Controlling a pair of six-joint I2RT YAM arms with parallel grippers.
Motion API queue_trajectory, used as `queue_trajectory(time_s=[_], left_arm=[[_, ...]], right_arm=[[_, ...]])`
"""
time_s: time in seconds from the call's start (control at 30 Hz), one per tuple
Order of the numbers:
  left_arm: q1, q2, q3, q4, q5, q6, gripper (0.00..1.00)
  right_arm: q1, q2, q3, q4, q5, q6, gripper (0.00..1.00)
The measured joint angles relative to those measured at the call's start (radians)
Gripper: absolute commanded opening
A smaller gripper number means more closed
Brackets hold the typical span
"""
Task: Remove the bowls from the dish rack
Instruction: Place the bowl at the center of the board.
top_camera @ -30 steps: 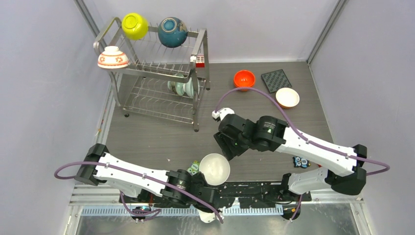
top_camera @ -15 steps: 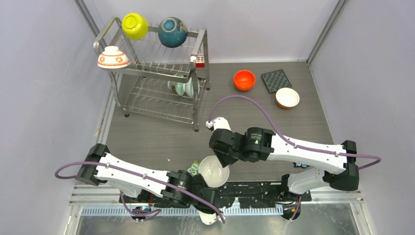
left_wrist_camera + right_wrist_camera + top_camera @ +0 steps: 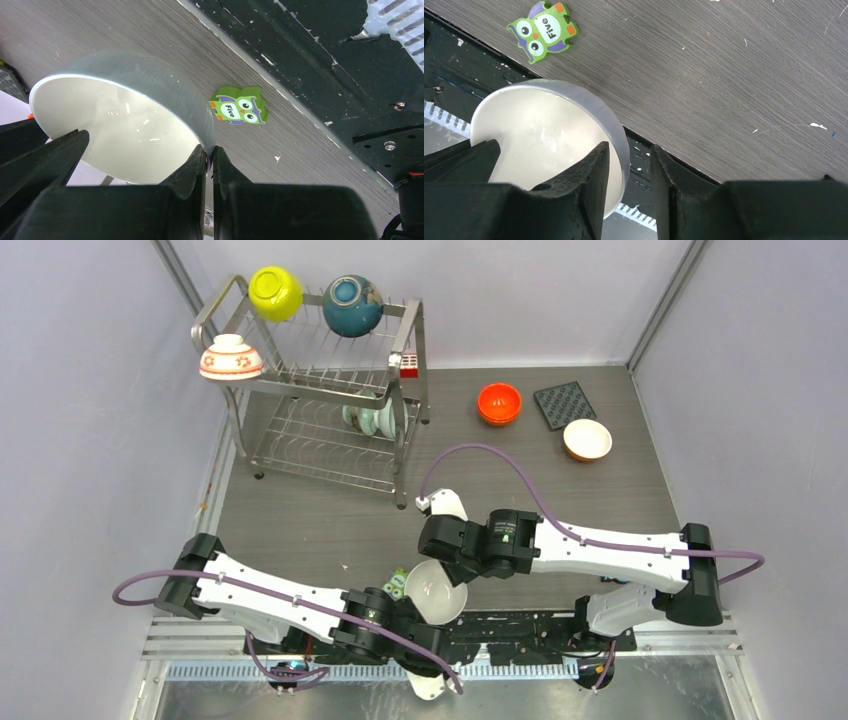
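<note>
My left gripper (image 3: 210, 150) is shut on the rim of a plain white bowl (image 3: 437, 590), which it holds tilted above the table's front edge. Opposite it, my right gripper (image 3: 630, 150) stands open astride the same bowl's rim (image 3: 616, 135), one finger inside the bowl and a gap left at the outer finger. The dish rack (image 3: 405, 335) stands at the back left. On its top tier are a yellow-green bowl (image 3: 276, 292), a dark teal bowl (image 3: 352, 305) and a white bowl with red flowers (image 3: 231, 357). A pale green bowl (image 3: 372, 420) stands in the lower tier.
An orange bowl (image 3: 499, 403), a white bowl with an orange outside (image 3: 587, 439) and a dark square mat (image 3: 565, 404) lie at the back right. A green owl tile (image 3: 239, 105) lies under the held bowl. Another owl tile (image 3: 615, 571) lies by the right arm's base.
My right arm has swung down and left to the white bowl, and its jaws have narrowed around the rim. The left gripper has kept its hold, barely moving.
</note>
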Motion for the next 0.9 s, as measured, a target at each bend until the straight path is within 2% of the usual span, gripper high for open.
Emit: queue_trajectory(time_s=[0.53, 0.73, 0.9], left_arm=[[0.000, 0.000, 0.000, 0.003, 0.015, -0.026, 0.00], [0.000, 0.000, -0.001, 0.003, 0.016, -0.033, 0.00], [0.000, 0.004, -0.001, 0.003, 0.015, -0.043, 0.00]], right_arm=[[0.013, 0.005, -0.058, 0.024, -0.003, 0.023, 0.33], [0.025, 0.011, -0.061, 0.025, -0.006, 0.030, 0.25], [0.031, 0.024, -0.061, 0.029, -0.010, 0.034, 0.15]])
